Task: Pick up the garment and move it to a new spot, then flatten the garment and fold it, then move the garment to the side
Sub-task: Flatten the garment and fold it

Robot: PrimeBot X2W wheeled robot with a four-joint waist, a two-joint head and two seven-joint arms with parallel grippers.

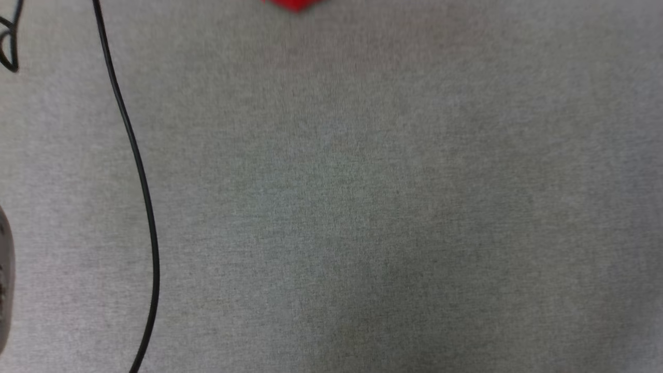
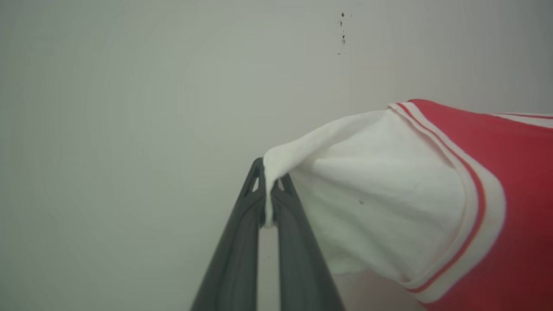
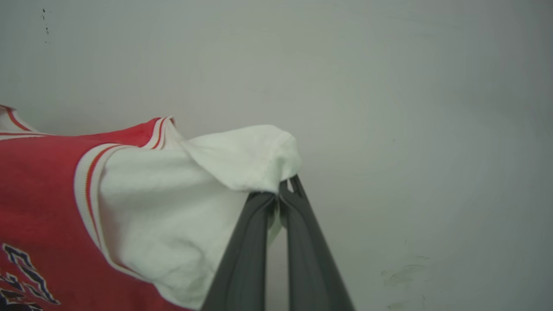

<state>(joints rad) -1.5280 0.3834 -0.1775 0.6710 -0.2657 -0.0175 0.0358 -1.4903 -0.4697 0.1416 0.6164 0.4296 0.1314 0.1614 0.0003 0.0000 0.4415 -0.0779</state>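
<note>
Garment (image 2: 410, 194) shows red body, white sleeves, striped trim.

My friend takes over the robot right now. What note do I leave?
The left tool is shut on the white sleeve of the shirt.
The right tool is shut on the other sleeve.
The shirt is held up, stretched between both tools, before a pale wall.
Done: pick-up.
Left: set it down in a new spot, flatten, fold, move aside.
</note>
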